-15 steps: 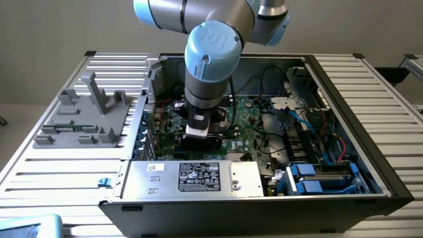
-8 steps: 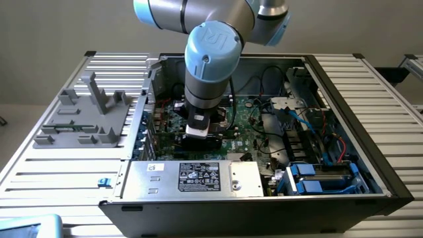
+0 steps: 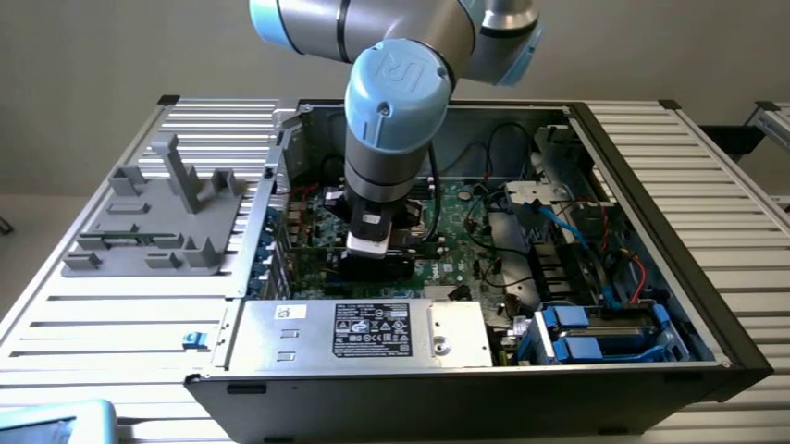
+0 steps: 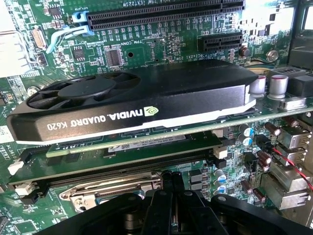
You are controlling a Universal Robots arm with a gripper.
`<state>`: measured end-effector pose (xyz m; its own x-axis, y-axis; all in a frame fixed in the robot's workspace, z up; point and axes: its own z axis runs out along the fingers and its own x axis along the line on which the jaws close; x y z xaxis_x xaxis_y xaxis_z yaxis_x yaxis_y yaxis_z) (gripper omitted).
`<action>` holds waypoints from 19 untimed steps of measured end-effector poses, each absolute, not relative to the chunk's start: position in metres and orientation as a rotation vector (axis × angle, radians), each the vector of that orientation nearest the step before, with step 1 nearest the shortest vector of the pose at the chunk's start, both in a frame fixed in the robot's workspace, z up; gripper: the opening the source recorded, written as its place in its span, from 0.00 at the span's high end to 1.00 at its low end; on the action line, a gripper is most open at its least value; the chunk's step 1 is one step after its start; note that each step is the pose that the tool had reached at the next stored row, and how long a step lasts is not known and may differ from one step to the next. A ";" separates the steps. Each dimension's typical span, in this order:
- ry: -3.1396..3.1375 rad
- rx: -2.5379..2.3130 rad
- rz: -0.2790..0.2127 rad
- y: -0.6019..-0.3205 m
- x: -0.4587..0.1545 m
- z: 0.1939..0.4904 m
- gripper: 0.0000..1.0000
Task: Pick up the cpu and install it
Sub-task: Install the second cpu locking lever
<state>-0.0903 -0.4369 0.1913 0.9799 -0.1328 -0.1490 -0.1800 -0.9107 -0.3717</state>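
Inside the open black computer case, the blue-and-grey robot arm reaches down over the green motherboard, its black gripper closed tight above the metal-edged socket frame. No cpu sits between its fingers. Nearby lies a black Nvidia graphics card.

The exterior view looks down from high in front onto the open computer case; the wrist view sits close above its motherboard, which both share.
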 end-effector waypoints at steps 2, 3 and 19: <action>0.225 -2.734 0.169 -0.437 -0.090 0.191 0.88; 0.225 -2.734 0.169 -0.437 -0.091 0.191 0.88; 0.225 -2.734 0.169 -0.435 -0.092 0.188 0.88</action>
<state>-0.0921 -0.4346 0.1882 0.9799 -0.1329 -0.1490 -0.1800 -0.9109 -0.3713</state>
